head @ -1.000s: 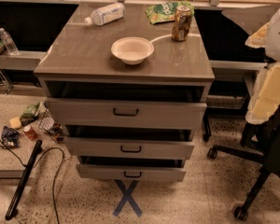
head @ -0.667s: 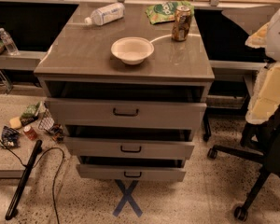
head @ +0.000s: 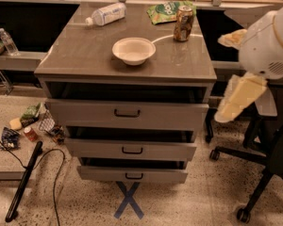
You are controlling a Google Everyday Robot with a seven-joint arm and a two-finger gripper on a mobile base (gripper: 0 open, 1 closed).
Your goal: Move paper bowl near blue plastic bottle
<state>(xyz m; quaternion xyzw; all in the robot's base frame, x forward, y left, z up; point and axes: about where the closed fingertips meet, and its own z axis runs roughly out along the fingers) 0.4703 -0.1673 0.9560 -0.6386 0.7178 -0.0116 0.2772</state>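
- Gripper (head: 222, 78): held in the air off the right side of the cabinet, well higher than its top, well apart from everything on the cabinet. Its two pale-yellow fingers (head: 239, 97) are spread wide, with nothing between them. The white rounded arm housing (head: 269, 41) sits just behind them at the right edge of the view.
- Paper bowl (head: 134, 50): upright on the grey cabinet top (head: 75, 55), about midway across and somewhat toward the front edge. Nothing touches it.
- Blue plastic bottle (head: 106, 14): lies on its side at the rear left of the cabinet top, white cap pointing left. It is well apart from the paper bowl, which is in front of it and to its right.
- Drink can (head: 184, 23): upright at the rear right of the top, near the bowl's right side but apart from it.
- Green snack bag (head: 164, 11): flat at the rear edge, just behind the can.
- Drawers: the top drawer (head: 127, 113), middle drawer (head: 132, 149) and bottom drawer (head: 133, 175) each stand partly pulled out.
- Floor: a blue tape X (head: 129, 200) in front of the cabinet, small litter (head: 30, 124) and a black rod (head: 23, 180) to the left, and a chair base (head: 254, 173) on castors to the right.
- Small water bottle (head: 8, 41): upright on the ledge at far left.
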